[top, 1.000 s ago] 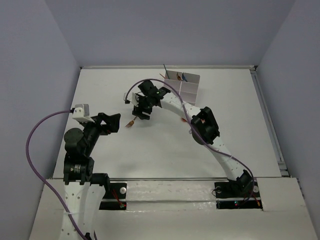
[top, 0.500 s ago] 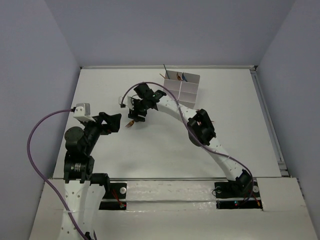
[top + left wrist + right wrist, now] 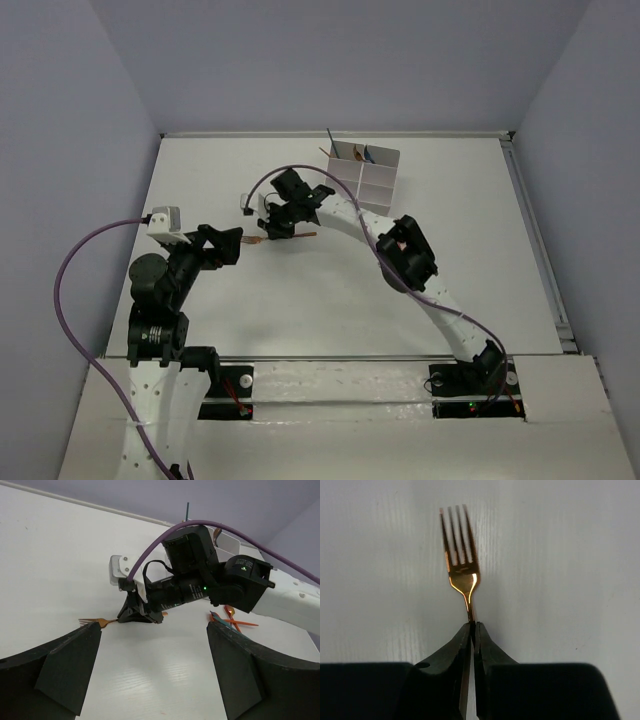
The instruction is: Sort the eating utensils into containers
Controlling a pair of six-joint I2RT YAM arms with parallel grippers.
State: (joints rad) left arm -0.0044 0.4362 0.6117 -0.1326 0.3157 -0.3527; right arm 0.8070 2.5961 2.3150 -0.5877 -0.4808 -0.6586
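The sorting is partly done: a few utensils (image 3: 352, 152) already stand in the back compartments of the white container (image 3: 380, 180) near the far edge of the bench (image 3: 300, 320). The right end effector (image 3: 471, 626) is pressed together on the thin handle of an orange fork (image 3: 461, 565), low over the bench left of its middle; whether it has left the surface I cannot tell. At least two more utensils (image 3: 231, 622) – one orange, one teal – lie loose beside the right forearm, waiting to be sorted. The left end effector (image 3: 153, 630) is spread wide and empty, near the fork's prongs. A purple cable (image 3: 70, 270) loops off the near left corner; nothing blocks the way to the container.
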